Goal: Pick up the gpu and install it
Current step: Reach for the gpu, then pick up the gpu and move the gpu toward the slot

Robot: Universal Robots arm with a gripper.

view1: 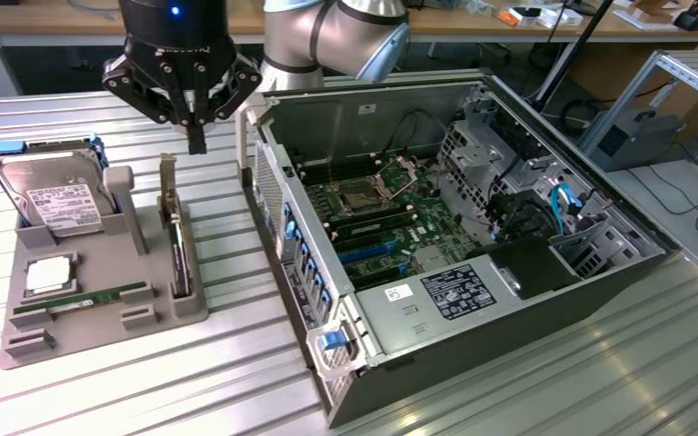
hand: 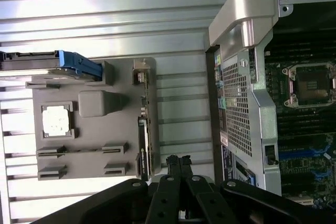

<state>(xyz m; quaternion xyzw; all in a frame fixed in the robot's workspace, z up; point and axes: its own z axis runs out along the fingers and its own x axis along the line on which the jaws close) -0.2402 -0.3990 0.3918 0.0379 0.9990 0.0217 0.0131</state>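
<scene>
The gpu [view1: 178,243] stands on edge in a slot of the grey holder tray [view1: 97,329], a thin dark card with its silvery-beige bracket at the far end. In the wrist view the gpu [hand: 143,129] runs along the tray's edge nearest the computer case. My gripper [view1: 195,138] hangs above the tray's far end, just beyond the bracket and apart from it. Its two fingertips [hand: 179,162] are pressed together, shut on nothing.
The tray also holds a silver hard drive [view1: 51,198], a cpu chip [view1: 47,272] and a green memory stick [view1: 80,300]. The open computer case [view1: 531,300] lies on the exterior view's right, its motherboard [view1: 380,222] exposed. Ribbed metal table [view1: 143,400] lies underneath.
</scene>
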